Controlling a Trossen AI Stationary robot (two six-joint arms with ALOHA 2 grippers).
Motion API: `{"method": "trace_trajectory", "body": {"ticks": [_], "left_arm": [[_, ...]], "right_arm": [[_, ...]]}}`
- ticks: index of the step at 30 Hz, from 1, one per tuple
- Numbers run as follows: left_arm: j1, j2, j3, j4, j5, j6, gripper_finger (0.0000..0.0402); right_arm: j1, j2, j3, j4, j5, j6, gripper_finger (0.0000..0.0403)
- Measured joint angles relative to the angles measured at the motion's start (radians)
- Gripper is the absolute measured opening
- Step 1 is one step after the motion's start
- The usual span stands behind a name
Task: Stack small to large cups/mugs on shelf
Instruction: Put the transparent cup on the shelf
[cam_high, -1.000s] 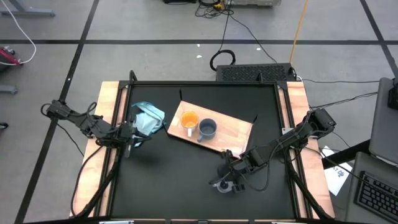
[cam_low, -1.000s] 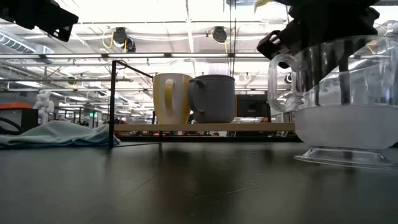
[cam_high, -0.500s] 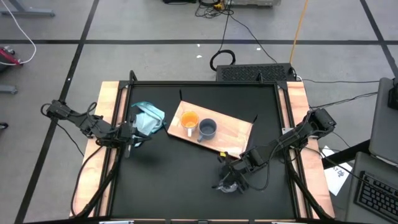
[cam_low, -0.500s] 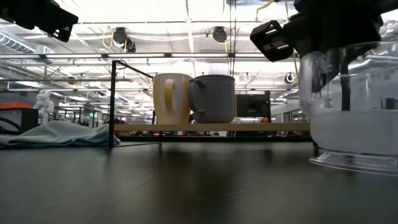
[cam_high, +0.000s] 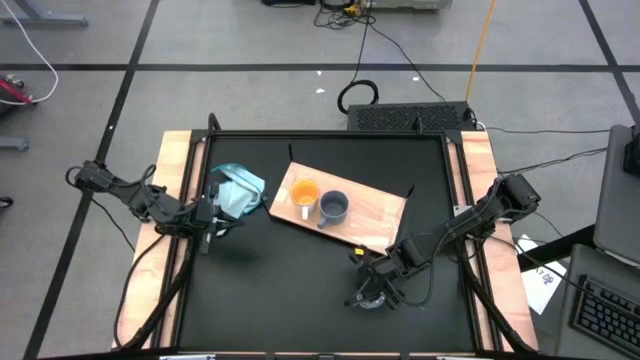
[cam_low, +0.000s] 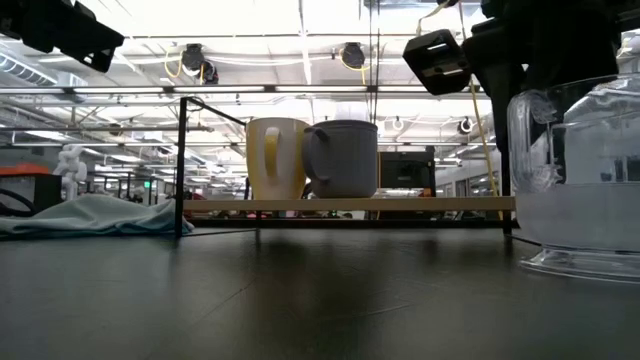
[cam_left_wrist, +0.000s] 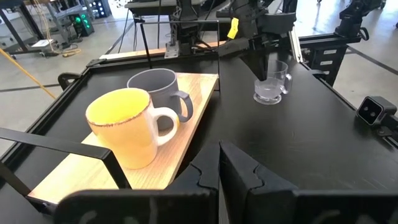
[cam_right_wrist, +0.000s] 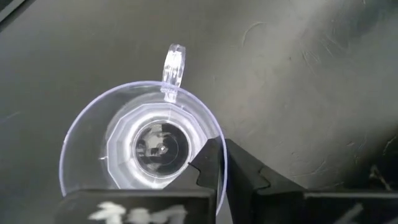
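Right claw (cam_right_wrist: 221, 163): clamped on rim of clear glassy handled cup (cam_right_wrist: 144, 147), directly below, upright on black bench (cam_high: 280, 290).
Left claw (cam_left_wrist: 219, 163): together, beside teal cloth (cam_high: 238, 190).

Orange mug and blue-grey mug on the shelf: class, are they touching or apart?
Cannot tell. In the low view the orange mug and blue-grey mug overlap; in the left wrist view one hides the other's side. No view shows contact or a gap plainly on the shelf.
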Motion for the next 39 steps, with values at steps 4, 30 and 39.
{"method": "trace_trajectory", "body": {"ticks": [4,30,39], "left_arm": [[0.0,0.0,0.0,0.0,0.0,0.0,0.0012],[0.0,0.0,0.0,-0.001,0.0,-0.005,0.0012],[0.0,0.0,0.0,-0.011,0.0,-0.004,0.0012]], "right_arm": [[0.006,0.001,0.0,0.036,0.003,0.012,0.0028],[0.015,-0.083,-0.001,0.061,0.01,0.139,0.0089],[0.026,-0.127,-0.001,0.06,0.004,0.492,0.0089]]}}
